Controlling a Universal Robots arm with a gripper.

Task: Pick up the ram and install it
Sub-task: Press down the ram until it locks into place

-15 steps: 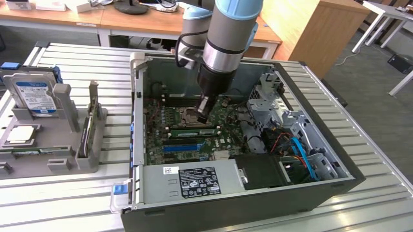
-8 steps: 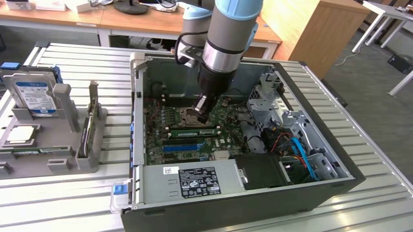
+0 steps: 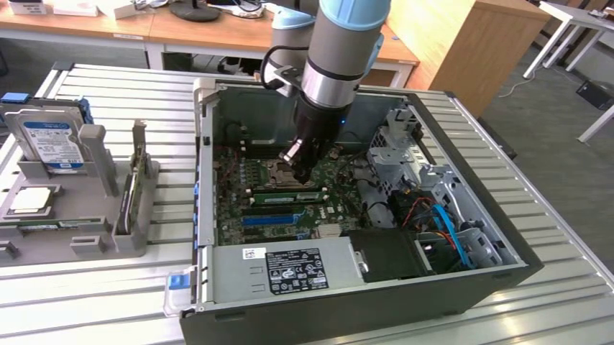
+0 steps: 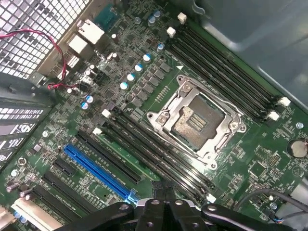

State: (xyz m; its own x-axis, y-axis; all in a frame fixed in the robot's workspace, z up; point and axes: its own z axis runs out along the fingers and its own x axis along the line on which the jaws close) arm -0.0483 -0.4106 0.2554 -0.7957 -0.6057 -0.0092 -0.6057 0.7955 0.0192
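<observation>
A robot arm (image 3: pixel 336 50) reached down into an open computer case (image 3: pixel 461 280) that lay on its side on a slatted metal table (image 3: pixel 537 316). Its gripper (image 3: pixel 299 167) hung low over the motherboard (image 3: pixel 278 208), beside the empty processor socket (image 3: pixel 276 171). The fingers were pressed together, with nothing visible between them.

The ram (image 3: pixel 285 194), a long thin green stick, stood on edge in one of the memory slots just in front of the gripper's tip, toward the near side of the case. Whether the tip touched it could not be told from the exterior view. A bright blue slot (image 3: pixel 278 218) ran parallel to the stick, a little further forward on the board.

In the wrist view, the closed fingers (image 4: pixel 166 202) sat over a bank of long black memory slots (image 4: pixel 159 154), with the square metal processor socket (image 4: pixel 199 120) just beyond them and the blue slot (image 4: pixel 98 171) off to one side.

On the exterior view's left, well apart from the case, a grey holder (image 3: pixel 86 215) carried a silver hard drive (image 3: pixel 53 144) with a blue label, standing upright. A power supply (image 3: pixel 287 269) with a black label filled the near corner of the case.
</observation>
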